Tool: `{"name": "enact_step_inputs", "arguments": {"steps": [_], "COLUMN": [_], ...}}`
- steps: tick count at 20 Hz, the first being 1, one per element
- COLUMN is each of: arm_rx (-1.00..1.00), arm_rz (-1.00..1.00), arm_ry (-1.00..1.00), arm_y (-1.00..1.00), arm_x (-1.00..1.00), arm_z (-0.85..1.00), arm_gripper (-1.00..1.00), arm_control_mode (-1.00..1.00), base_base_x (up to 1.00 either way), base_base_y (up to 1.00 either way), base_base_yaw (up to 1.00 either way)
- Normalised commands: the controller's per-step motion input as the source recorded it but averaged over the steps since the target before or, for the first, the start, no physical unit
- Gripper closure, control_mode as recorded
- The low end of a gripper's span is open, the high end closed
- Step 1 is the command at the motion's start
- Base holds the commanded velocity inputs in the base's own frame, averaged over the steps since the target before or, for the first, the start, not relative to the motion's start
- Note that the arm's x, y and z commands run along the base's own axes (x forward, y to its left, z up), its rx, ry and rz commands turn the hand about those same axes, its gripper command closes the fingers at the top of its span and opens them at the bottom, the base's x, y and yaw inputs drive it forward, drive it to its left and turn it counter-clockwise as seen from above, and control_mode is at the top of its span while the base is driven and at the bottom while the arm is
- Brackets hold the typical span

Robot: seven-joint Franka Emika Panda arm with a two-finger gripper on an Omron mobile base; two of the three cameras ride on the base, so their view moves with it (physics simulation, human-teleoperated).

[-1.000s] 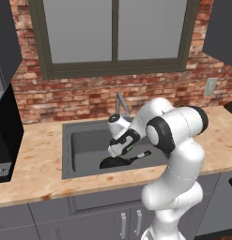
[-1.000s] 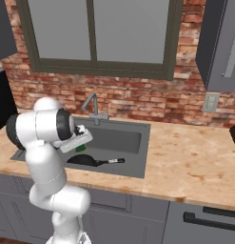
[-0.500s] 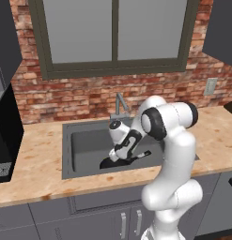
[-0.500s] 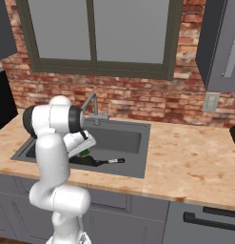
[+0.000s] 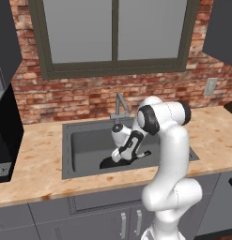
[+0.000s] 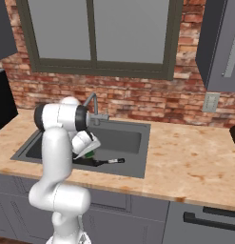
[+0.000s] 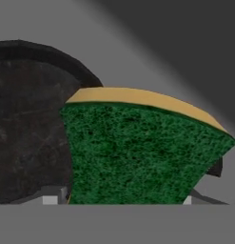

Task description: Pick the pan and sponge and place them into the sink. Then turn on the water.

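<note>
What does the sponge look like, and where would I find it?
Look below the window to the dark grey sink set in the wooden counter. Low in it, the white arm's gripper holds the sponge just above the black pan. It is the one green thing there, a rough dark green face edged in yellow.

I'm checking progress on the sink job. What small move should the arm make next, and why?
Probably open the hand and let go: the sponge sits between its fingers, low inside the sink, right over the pan already lying there. Releasing should finish placing both; the faucet comes afterwards.
</note>
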Motion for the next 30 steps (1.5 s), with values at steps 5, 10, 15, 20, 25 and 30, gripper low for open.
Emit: {"name": "enact_step_inputs", "arguments": {"steps": [5, 10, 15, 20, 25, 30], "arm_rx": [0.00, 0.00, 0.01, 0.01, 0.00, 0.00], "arm_rz": [0.03, 0.03, 0.02, 0.04, 0.05, 0.04], "arm_ry": [-0.01, -0.02, -0.02, -0.01, 0.00, -0.01], "arm_y": [-0.15, -0.17, -0.15, -0.04, 0.00, 0.00], "arm_x": [0.39, 0.38, 0.34, 0.22, 0.09, 0.09], "arm_z": [-0.33, -0.28, -0.28, -0.38, -0.42, -0.33], "arm_gripper": [1.00, 1.00, 1.00, 1.00, 1.00, -1.00], "arm_control_mode": [-1.00, -1.00, -1.00, -1.00, -1.00, -1.00], "base_base_x": [0.00, 0.00, 0.00, 0.00, 0.00, 0.00], "base_base_y": [0.00, 0.00, 0.00, 0.00, 0.00, 0.00], "base_base_yaw": [0.00, 0.00, 0.00, 0.00, 0.00, 0.00]}}
